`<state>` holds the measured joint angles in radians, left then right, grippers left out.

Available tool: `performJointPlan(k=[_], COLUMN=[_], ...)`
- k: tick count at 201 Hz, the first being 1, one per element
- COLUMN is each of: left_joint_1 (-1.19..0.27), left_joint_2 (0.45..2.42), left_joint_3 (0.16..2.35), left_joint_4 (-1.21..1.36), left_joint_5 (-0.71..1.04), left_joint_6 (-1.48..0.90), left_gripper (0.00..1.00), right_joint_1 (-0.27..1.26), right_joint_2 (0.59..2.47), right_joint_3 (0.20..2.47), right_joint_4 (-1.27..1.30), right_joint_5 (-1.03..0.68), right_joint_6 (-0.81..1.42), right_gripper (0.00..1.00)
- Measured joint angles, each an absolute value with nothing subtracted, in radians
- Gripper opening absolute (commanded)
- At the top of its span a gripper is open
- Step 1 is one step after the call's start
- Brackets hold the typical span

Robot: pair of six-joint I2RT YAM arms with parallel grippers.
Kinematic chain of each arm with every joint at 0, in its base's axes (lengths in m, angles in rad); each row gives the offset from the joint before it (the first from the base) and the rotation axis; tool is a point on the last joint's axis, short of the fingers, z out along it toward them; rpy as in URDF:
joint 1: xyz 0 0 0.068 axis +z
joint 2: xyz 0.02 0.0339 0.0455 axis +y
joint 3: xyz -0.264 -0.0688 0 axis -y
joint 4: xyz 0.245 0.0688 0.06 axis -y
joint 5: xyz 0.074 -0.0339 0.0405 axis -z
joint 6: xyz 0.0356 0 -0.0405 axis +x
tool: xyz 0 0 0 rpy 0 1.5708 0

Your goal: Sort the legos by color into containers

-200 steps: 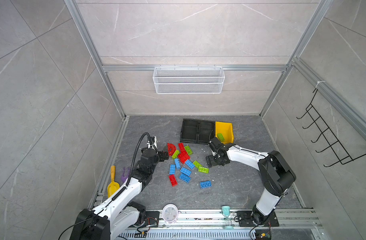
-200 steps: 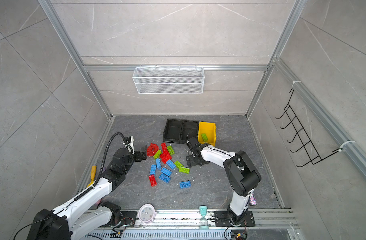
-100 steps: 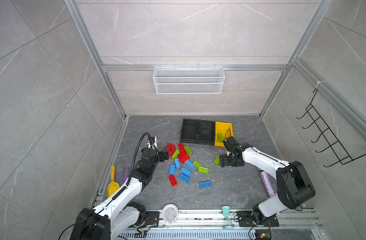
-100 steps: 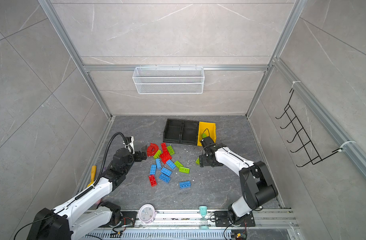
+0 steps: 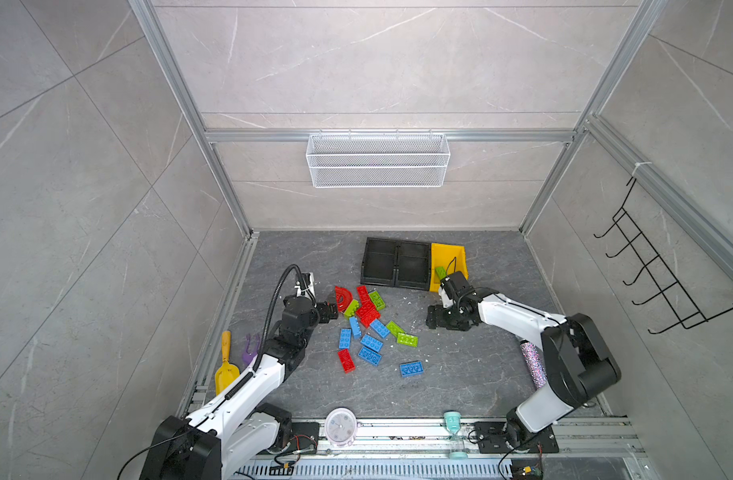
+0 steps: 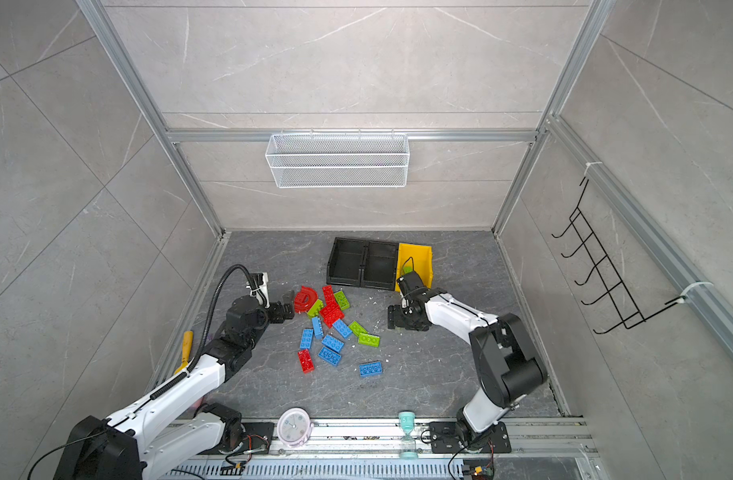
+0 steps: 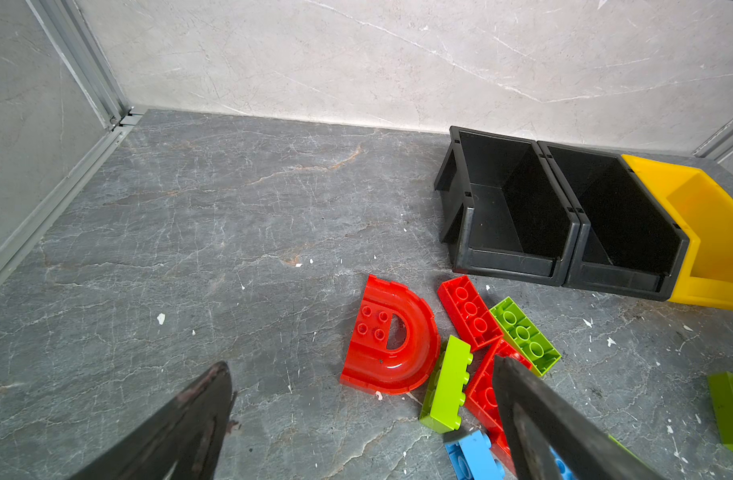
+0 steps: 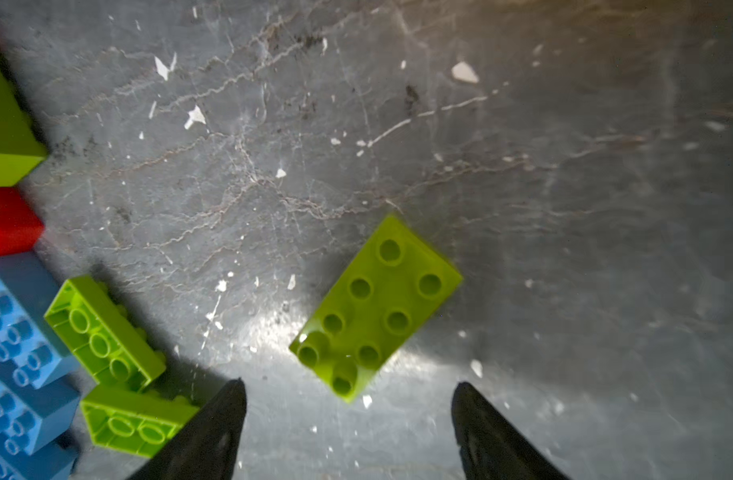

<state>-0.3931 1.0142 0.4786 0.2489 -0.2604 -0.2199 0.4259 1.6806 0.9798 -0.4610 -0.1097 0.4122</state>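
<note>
**Near rail.** Pink alarm clock [image 5: 340, 427] and teal sand timer [image 5: 454, 430], seen in both top views; neither wrist view reaches them. Yellow shovel [image 5: 225, 370] lies by the left rail.

**Legos** [image 5: 369, 328]. Red, blue and lime bricks are scattered mid-floor between the arms, with a lone blue brick [image 5: 411, 368] nearest.

**Right gripper** [image 8: 349, 384]. Fingers are spread and grip nothing. A lime brick [image 8: 377, 307] lies studs up on the floor, one end just between the fingertips and apart from both. The right wrist view shows it, the left one only part of it; in both top views the gripper covers it.

**Left gripper** [image 5: 333, 311]. Spread wide, holding nothing, just left of the red arch [image 7: 391, 336], which lies flat at the scatter's far left. In the left wrist view one finger crosses a red brick; contact cannot be told.

**Containers.** A touching row, far and right of centre:
- Left black bin [image 7: 464, 232] and right black bin [image 7: 618, 278] both show bare floors.
- Yellow bin [image 5: 451, 254], at the right end, holds one lime piece [image 5: 440, 272] at its near end. This shows in both top views; the left wrist view cuts it off.

**Far wall.** White wire basket [image 5: 377, 160].
</note>
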Motion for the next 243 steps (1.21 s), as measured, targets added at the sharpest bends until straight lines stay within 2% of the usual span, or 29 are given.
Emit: performJointPlan(k=[56, 95, 107, 115, 165, 211, 243], left_joint_1=[-0.393, -0.393, -0.393, -0.393, -0.393, -0.393, -0.393], left_joint_2=[1.013, 1.004, 1.003, 1.003, 1.002, 1.008, 1.007], left_joint_3=[0.479, 0.479, 0.479, 0.479, 0.479, 0.478, 0.478], left_joint_4=[0.248, 0.248, 0.248, 0.248, 0.248, 0.249, 0.249], left_joint_5=[-0.261, -0.261, -0.261, -0.261, -0.261, -0.272, -0.271], left_joint_6=[-0.22, -0.22, -0.22, -0.22, -0.22, -0.22, -0.219], left_gripper=[1.0, 1.0, 1.0, 1.0, 1.0, 1.0, 1.0], right_joint_1=[0.484, 0.492, 0.492, 0.492, 0.487, 0.433, 0.354], right_joint_2=[1.824, 1.858, 1.861, 1.861, 1.848, 1.729, 1.68], right_joint_3=[1.13, 1.161, 1.164, 1.165, 1.165, 1.173, 1.262], right_joint_4=[-0.474, -0.511, -0.524, -0.531, -0.558, -0.567, -0.58], right_joint_5=[-0.044, 0.031, 0.052, 0.065, 0.089, 0.048, 0.02], right_joint_6=[0.41, 0.388, 0.382, 0.372, 0.344, 0.319, 0.282], right_gripper=[0.69, 0.5, 0.48, 0.43, 0.21, 0.19, 0.19])
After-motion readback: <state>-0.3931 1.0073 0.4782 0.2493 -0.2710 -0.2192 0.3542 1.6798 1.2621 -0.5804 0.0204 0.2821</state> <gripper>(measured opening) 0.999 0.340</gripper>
